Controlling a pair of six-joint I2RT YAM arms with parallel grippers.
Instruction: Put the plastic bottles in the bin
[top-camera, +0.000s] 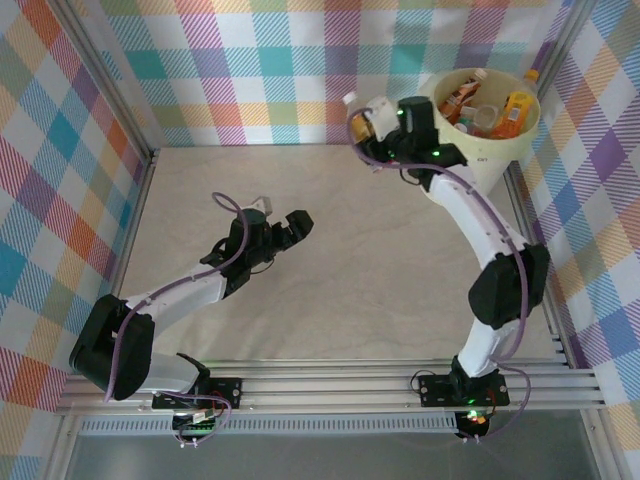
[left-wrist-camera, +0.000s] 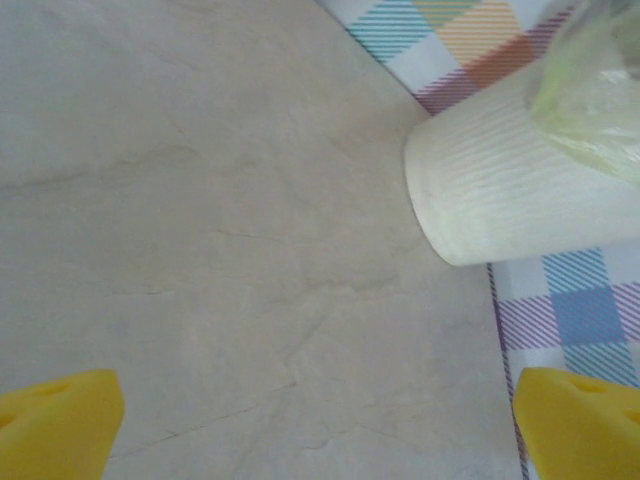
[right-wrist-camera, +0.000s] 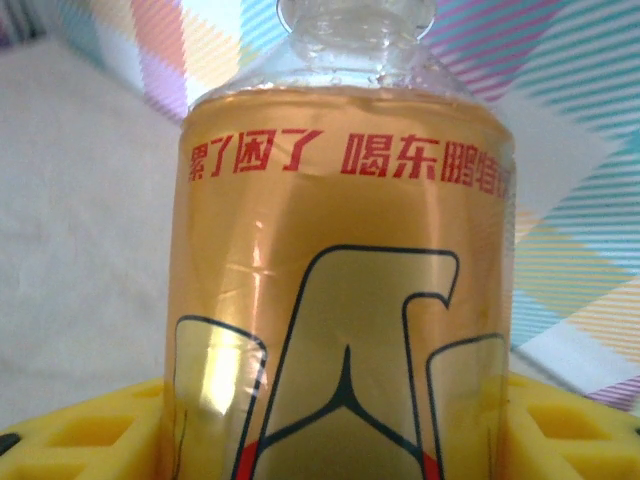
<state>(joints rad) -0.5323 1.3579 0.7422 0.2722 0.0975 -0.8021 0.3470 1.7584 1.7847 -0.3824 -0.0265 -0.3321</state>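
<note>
The right gripper (right-wrist-camera: 330, 440) has its yellow pads (right-wrist-camera: 90, 430) pressed up against both sides of a plastic bottle (right-wrist-camera: 340, 300), so as far as we can see it's clamped on it. The bottle is clear with no drink visible inside. It has a gold label with red Chinese characters along the top, and the neck points away from the wrist camera.

From above we can spot its white cap (top-camera: 350, 99) poking out left of the gripper, by the back edge of the table (top-camera: 350, 300). That puts it a little left of the bin (top-camera: 495, 160), not over it.

The bin sits in the far right corner against the checkered wall (top-camera: 300, 70), with several other bottles (top-camera: 515, 112) already piled inside.

The left gripper (top-camera: 295, 225) hangs over the middle of the table, jaws spread wide with nothing between them. Its wrist camera catches the bin's ribbed cream side.
</note>
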